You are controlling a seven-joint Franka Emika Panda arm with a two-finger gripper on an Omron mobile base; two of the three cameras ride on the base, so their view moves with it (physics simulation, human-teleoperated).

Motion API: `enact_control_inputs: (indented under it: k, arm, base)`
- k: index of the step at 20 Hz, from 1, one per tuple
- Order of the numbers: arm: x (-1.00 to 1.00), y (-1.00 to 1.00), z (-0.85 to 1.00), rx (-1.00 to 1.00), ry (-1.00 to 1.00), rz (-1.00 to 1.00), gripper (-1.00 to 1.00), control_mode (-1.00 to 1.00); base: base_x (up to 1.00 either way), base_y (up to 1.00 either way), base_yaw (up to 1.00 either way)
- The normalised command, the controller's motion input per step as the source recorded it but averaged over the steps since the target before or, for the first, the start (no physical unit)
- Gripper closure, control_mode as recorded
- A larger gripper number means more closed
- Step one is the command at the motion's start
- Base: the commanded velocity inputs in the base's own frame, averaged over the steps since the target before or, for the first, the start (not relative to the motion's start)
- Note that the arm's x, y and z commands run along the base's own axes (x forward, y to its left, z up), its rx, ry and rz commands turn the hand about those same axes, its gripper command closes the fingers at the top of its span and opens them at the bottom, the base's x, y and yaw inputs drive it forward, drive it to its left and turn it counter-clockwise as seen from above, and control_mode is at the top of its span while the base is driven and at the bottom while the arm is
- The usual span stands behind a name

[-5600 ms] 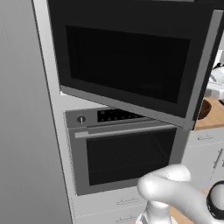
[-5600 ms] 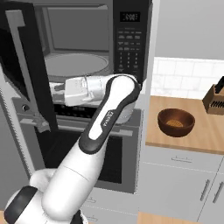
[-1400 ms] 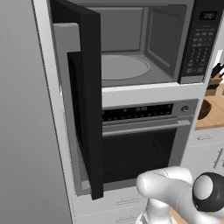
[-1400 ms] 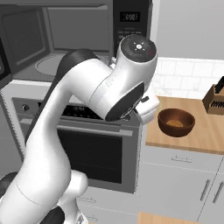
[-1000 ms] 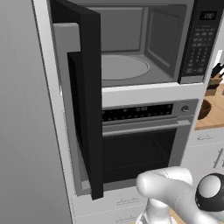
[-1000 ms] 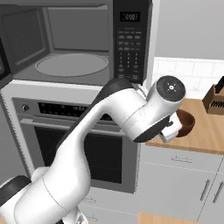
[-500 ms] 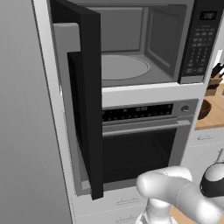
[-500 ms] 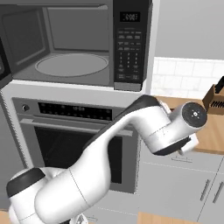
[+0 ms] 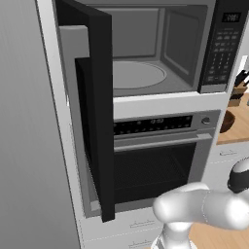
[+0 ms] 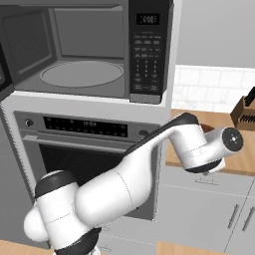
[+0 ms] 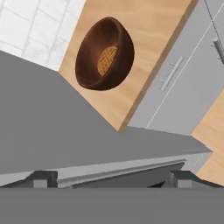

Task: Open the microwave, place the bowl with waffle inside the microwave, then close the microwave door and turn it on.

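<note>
**Microwave open, bowl on the tabletop ahead of empty jaws**

The microwave (image 9: 160,53) stands with its grey cavity and round turntable exposed; the microwave door (image 9: 99,121) is swung far out to the left, seen nearly edge-on in the left base view. Below it sits the oven (image 9: 155,160), shut.

The bowl with waffle (image 11: 104,53) rests on the wooden tabletop (image 11: 148,48) to the right of the oven column (the golden waffle shows at its bottom in the hand view). In that view the bowl lies at about 12 o'clock, slightly toward 11, well apart from the gripper (image 11: 111,177) at the lower edge.

The jaws are spread wide and grasp nothing; both dark tips stand far apart with no object between them. In the right base view the arm reaches right, over the tabletop beside the oven.
</note>
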Motion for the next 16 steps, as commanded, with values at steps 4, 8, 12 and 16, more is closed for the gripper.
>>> enact_control_inputs:
  k: [4, 8, 12, 16]
  arm:
    - [0.69, 0.00, -0.21, 0.09, 0.00, 0.00, -1.00, -1.00]
    - [0.23, 0.00, -0.44, 0.05, 0.00, 0.00, -1.00, -1.00]
    - [0.18, 0.00, -0.40, 0.00, 0.03, 0.00, -1.00, -1.00]
    - [0.29, 0.00, -0.19, 0.01, 0.02, 0.00, -1.00, -1.00]
  base:
    - [0.00, 0.00, 0.00]
    - [0.00, 0.00, 0.00]
    - [0.00, 0.00, 0.00]
    - [0.00, 0.00, 0.00]
